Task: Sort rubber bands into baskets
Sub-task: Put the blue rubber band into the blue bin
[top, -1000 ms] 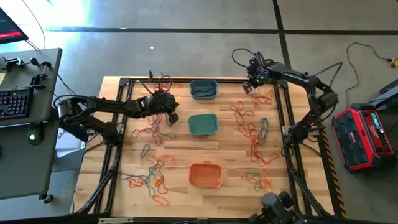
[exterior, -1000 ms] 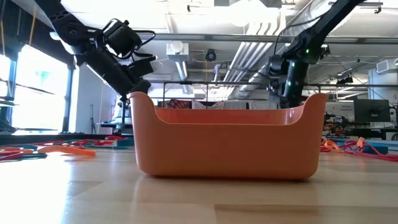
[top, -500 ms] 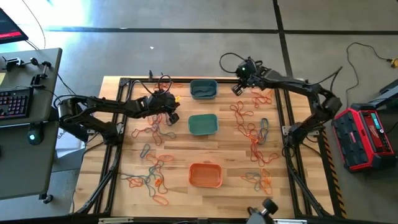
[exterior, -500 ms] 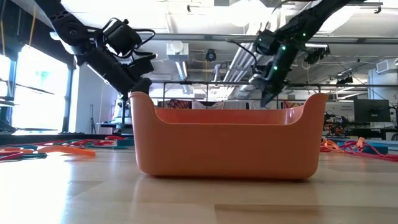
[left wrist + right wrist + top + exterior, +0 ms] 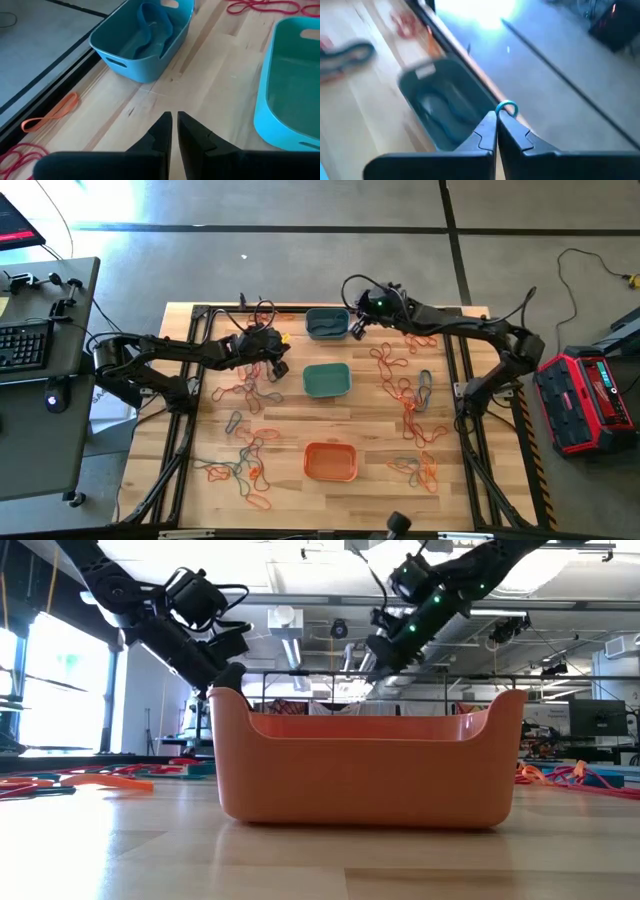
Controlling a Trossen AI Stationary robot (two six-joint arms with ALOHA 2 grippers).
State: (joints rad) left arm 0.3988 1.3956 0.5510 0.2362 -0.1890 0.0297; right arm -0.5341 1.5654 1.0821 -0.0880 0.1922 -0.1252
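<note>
Daylight is washing across the floor beyond the counter's (image 5: 330,420) far left corner, flaring white in the high view. Ceiling fixtures are blazing overhead in the low view, silhouetting both arms against the glare. The orange basket (image 5: 365,768) is sitting sharp while the room behind is softening. The right wrist view is smearing with motion blur, glare burning out its far background; the left wrist view is staying crisp and evenly lit.

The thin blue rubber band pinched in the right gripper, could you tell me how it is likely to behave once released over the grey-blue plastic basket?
The thin blue rubber band pokes out as a small curl above the shut right gripper, so it probably droops rather than holding shape. It looks very light and may cling briefly. Bands already inside the grey-blue plastic basket lie slumped, suggesting it will settle without bouncing.
</note>
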